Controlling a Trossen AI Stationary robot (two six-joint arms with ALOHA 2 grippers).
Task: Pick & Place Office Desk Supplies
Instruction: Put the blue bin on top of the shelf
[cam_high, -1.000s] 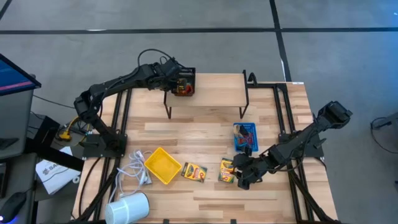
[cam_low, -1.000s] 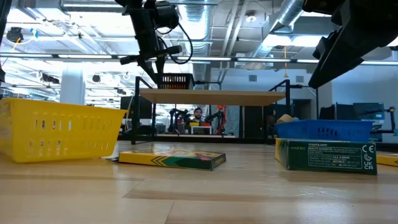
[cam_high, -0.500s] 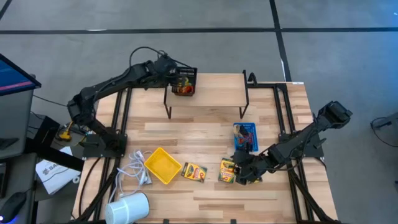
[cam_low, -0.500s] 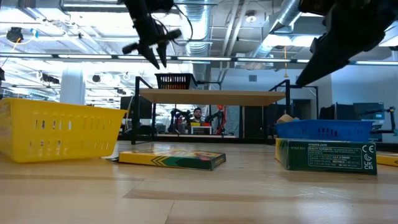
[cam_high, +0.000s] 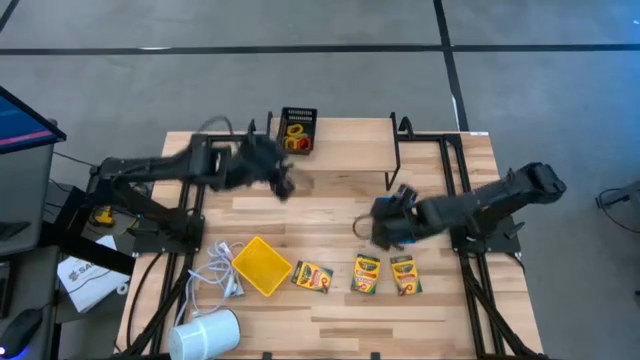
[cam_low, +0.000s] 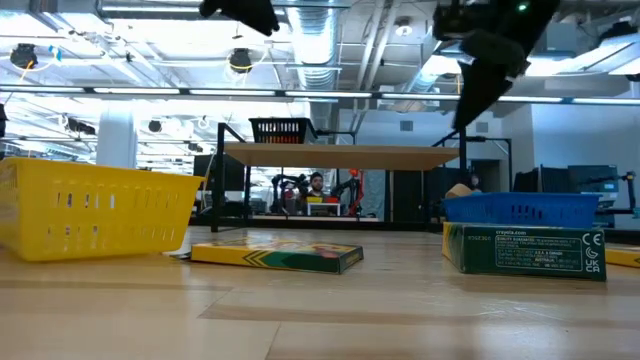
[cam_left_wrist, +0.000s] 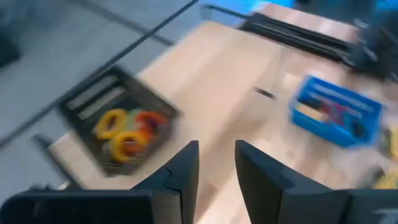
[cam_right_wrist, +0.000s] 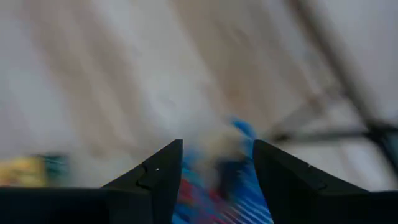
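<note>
From the high view, my left tool (cam_high: 283, 182) hangs over the tabletop (cam_high: 330, 215) just in front of the small raised shelf, on whose left end the black bin (cam_high: 297, 130) stands with yellow and red rubber-band rings inside; my right tool (cam_high: 388, 222) is above the spot where the blue bin sits, hiding it from above. Three crayon boxes (cam_high: 313, 276) lie flat in a row near the front edge, beside the yellow bin (cam_high: 262, 266). In the low view, the nearest crayon box lies flat, another also lies flat in front of the blue bin (cam_low: 520, 209), and both arms are well clear of the surface. In the left wrist view, my left tool's fingers (cam_left_wrist: 180, 180) stand apart with nothing between them, the black bin and its rings beyond. In the right wrist view, my right tool's fingers (cam_right_wrist: 158, 177) are likewise apart and empty, with the blue bin below. My judgement: the crayon boxes are light, stiff cardboard with slick printed faces, best pinched across the narrow width at mid-length; a hard squeeze may crush them. The rings are soft and springy, better pinched through the rim.
</note>
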